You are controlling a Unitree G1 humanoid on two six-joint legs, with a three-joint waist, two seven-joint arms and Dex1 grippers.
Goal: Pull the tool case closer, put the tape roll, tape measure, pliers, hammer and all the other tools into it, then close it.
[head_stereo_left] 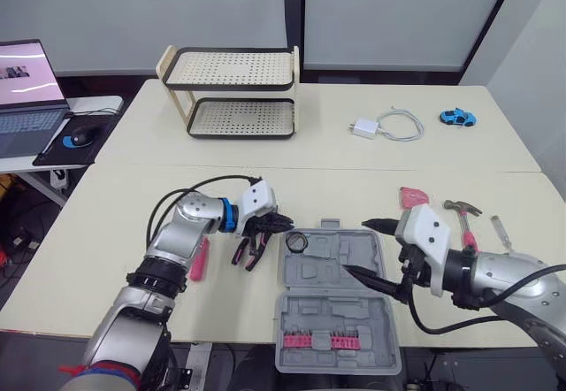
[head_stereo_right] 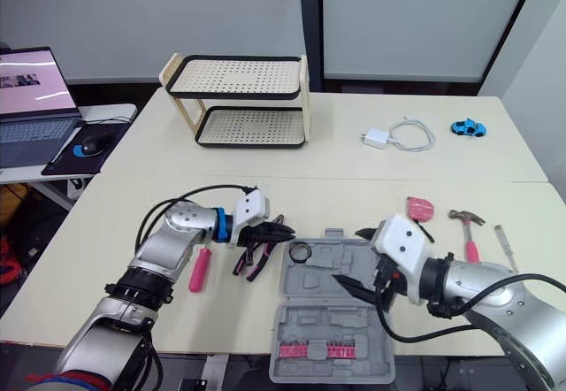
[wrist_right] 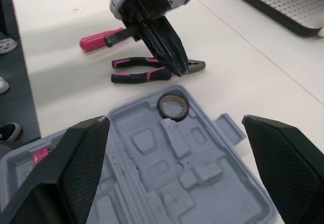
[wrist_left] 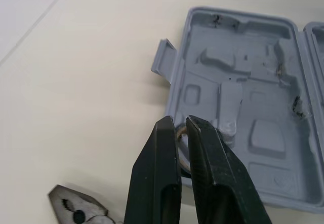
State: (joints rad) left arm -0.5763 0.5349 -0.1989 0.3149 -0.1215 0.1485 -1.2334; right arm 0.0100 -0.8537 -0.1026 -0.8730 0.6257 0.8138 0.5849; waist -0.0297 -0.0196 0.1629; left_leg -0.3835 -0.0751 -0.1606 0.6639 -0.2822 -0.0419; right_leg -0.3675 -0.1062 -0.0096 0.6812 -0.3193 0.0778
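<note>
I am in a room with gray walls, at a big pale table (head_stereo_left: 106, 258). On the far table stand a two-shelf rack (head_stereo_left: 232, 90), a white charger with its cable (head_stereo_left: 389, 126) and a little blue toy car (head_stereo_left: 457, 118). A laptop (head_stereo_left: 26, 90) sits on a side desk to my left. The gray tool case (head_stereo_left: 323, 316) lies open and flat near the front edge, between my two arms, so I think the pulling part is done. A row of pink bits (head_stereo_left: 320, 340) sits in the half of the case nearest me. My right gripper (head_stereo_left: 355, 247) hangs over the case with its fingers spread wide and nothing in them. My left gripper (wrist_left: 180, 120) is just beside the far left corner of the case. Its two fingers are almost pressed together, with just a thin gap, and they hold nothing. The hammer (head_stereo_left: 463, 218) lies on the table to the right of the case, and a small screwdriver (head_stereo_left: 500, 228) lies near it. The pliers (wrist_right: 142, 76) lie on the table just under my left gripper, beside the case. A screwdriver with a pink handle (head_stereo_left: 198, 260) lies a bit further left. The pink tape measure (head_stereo_left: 413, 197) sits on the table past the right side of the case. The tape roll (wrist_right: 173, 115) is in the case, in the far left corner. So I think one tool is packed. The pliers, hammer, tape measure and both screwdrivers are not in yet, and the case has not been closed.
</note>
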